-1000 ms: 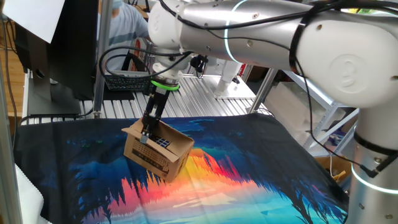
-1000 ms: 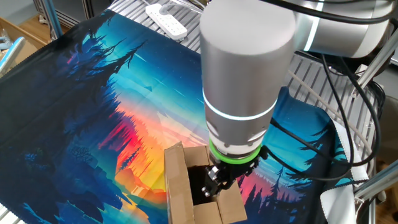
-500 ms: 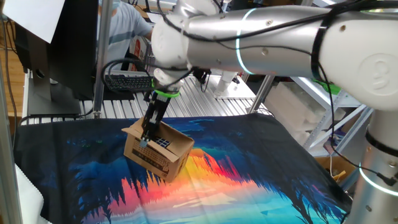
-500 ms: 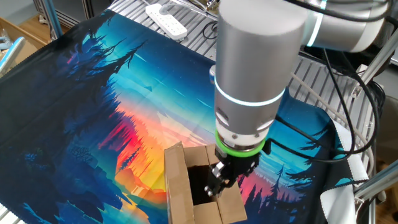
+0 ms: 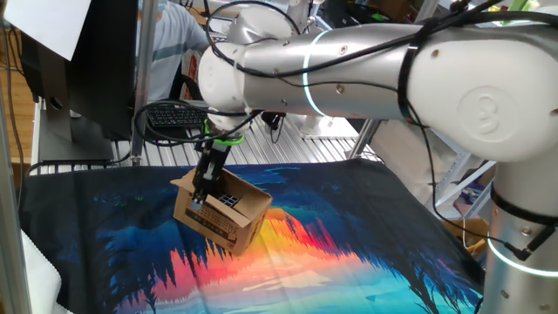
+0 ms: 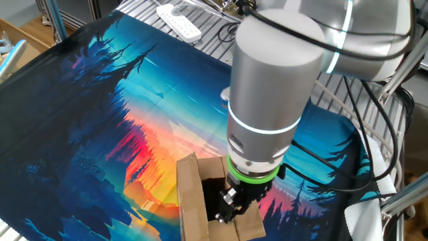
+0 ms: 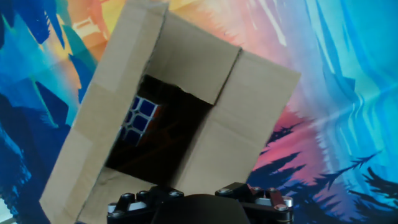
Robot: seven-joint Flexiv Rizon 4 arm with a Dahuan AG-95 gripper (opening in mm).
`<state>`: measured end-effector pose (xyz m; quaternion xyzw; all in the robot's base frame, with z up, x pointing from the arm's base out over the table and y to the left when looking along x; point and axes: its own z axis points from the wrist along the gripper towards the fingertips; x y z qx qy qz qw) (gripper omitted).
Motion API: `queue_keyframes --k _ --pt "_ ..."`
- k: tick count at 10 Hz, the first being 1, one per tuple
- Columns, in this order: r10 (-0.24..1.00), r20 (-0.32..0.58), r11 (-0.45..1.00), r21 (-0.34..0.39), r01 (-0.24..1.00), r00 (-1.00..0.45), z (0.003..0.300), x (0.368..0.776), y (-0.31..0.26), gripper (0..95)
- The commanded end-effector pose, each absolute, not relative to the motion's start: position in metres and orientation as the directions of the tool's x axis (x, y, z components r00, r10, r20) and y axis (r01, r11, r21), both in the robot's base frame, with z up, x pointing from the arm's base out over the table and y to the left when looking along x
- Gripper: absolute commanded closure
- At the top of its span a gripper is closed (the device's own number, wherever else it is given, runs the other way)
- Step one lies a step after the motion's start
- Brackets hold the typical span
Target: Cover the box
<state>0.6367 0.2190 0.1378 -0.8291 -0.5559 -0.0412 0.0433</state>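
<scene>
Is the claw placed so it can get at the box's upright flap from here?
Probably yes: the claw hangs right at the box opening, beside the upright flap, with nothing seen between them.

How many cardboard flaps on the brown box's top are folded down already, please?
2: both on the small brown corrugated cardboard box, one short flap and one long flap. Others stand open; part is hidden by the hand.

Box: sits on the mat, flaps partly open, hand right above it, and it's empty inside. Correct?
Not empty. The hand view shows a puzzle cube with blue and white squares inside the box. The rest holds: the box sits on the printed mat, flaps partly open, with the hand right above the opening.
</scene>
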Motion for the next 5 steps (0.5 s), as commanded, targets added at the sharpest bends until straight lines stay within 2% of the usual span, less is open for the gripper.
queue_keyframes --k 1,2,5 --pt "0.928 0.118 -0.352 -0.027 0.936 0.352 0.143 0.644 0.209 19.0" --pt "0.931 0.121 -0.344 -0.026 0.939 0.345 0.144 0.646 0.206 38.0" --pt "0.938 0.123 -0.323 -0.028 0.946 0.324 0.152 0.651 0.193 38.0"
